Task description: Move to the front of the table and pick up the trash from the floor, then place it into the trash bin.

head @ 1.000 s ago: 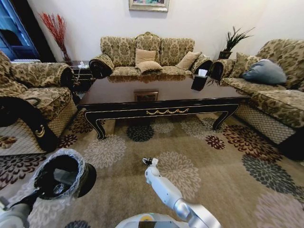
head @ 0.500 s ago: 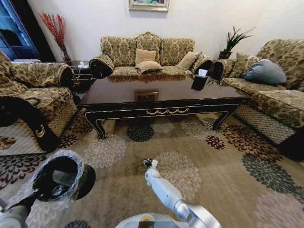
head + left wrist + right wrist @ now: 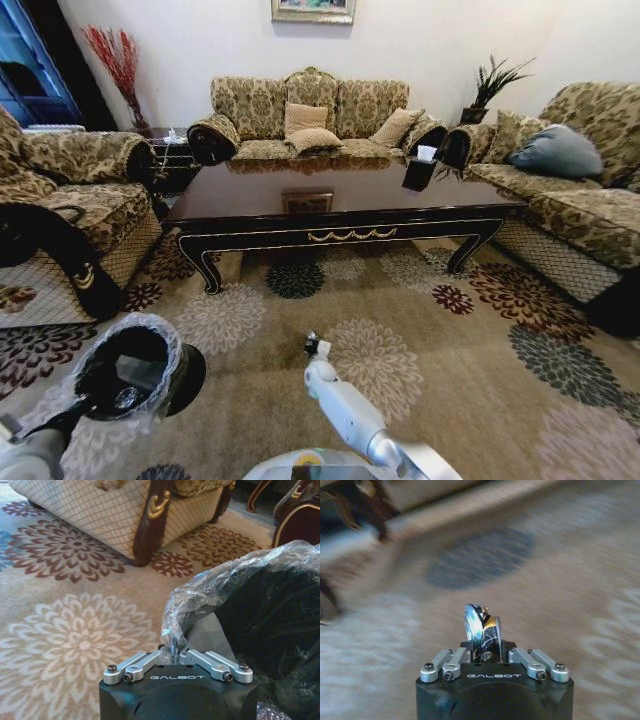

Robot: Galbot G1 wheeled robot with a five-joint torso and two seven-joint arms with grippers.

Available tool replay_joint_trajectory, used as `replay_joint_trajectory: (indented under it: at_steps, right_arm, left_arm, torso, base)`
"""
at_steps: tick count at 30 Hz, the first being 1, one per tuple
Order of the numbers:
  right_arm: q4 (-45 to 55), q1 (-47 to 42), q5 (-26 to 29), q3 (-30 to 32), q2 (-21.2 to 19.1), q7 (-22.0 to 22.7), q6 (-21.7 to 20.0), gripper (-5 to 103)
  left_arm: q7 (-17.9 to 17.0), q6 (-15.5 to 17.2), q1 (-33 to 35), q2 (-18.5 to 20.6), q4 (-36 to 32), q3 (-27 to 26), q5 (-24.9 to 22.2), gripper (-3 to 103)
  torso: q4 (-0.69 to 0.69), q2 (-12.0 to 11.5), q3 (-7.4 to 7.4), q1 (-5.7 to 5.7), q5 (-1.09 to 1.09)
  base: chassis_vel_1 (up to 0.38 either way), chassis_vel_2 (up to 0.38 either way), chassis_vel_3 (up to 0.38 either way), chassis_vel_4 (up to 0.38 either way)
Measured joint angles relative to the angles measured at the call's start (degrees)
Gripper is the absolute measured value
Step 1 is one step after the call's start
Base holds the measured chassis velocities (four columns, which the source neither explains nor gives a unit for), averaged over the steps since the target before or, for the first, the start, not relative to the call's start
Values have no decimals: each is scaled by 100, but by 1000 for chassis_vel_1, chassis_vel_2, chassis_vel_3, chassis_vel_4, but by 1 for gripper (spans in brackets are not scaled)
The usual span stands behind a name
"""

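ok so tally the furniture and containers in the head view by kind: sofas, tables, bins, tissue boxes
sofas: 3
tables: 2
trash bin: 1
tissue box: 1
total: 7

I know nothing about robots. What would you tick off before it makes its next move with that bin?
1. Bin gripped: ok. The left pincer is shut on the clear liner at the trash bin's rim.
2. Bin mouth free: ok. The head view shows it open, with nothing across it.
3. Trash in the right pincer: ok. Its fingers are shut on something that glints at the tips.
4. Right pincer over the bin: not ok. It hangs above the carpet, beside the bin and apart from it.
5. Facing the table: ok. It stands straight ahead across the carpet.
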Motion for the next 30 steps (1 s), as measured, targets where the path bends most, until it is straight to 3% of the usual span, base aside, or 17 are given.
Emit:
replay_joint_trajectory:
  at_steps: [5,9,10,15,18,21,26,30]
  right_arm:
    - [1175,-146,-38,-444,-134,-222,309,27]
    - [1943,-129,-72,-643,-630,-1017,934,26]
    - [1943,-129,-72,-643,-630,-1017,934,26]
    - [2503,59,81,-813,-1102,-2247,1828,26]
    - [2655,85,34,-951,-1229,-2585,2079,26]
    - [2772,81,-341,-1186,-1315,-2912,2390,26]
    - [2671,66,-916,-1536,-1350,-3351,2818,26]
    - [2630,100,-1352,-1831,-1352,-3345,3001,26]
  left_arm:
    - [26,0,-194,-125,19,375,249,2]
    - [40,-2,-363,-222,172,785,444,2]
    - [40,-2,-363,-222,172,785,444,2]
    - [29,-2,-490,-335,309,1304,544,2]
    - [14,-2,-584,-417,392,1514,648,2]
    - [-10,-2,-730,-571,564,1747,851,2]
    - [-52,-2,-881,-711,642,1882,812,2]
    - [-133,-2,-977,-809,645,1913,541,2]
  torso:
    - [2,0,0,0,2]
    - [-4,0,0,0,0]
    - [-4,0,0,0,0]
    - [-1,0,0,0,1]
    - [-2,0,0,0,1]
    - [-1,0,0,0,1]
    - [-1,0,0,0,1]
    - [-1,0,0,0,1]
  base:
    - [0,0,0,0]
    - [0,0,0,0]
    - [0,0,0,0]
    - [0,0,0,0]
    - [0,0,0,0]
    - [0,0,0,0]
    - [0,0,0,0]
    - [0,0,0,0]
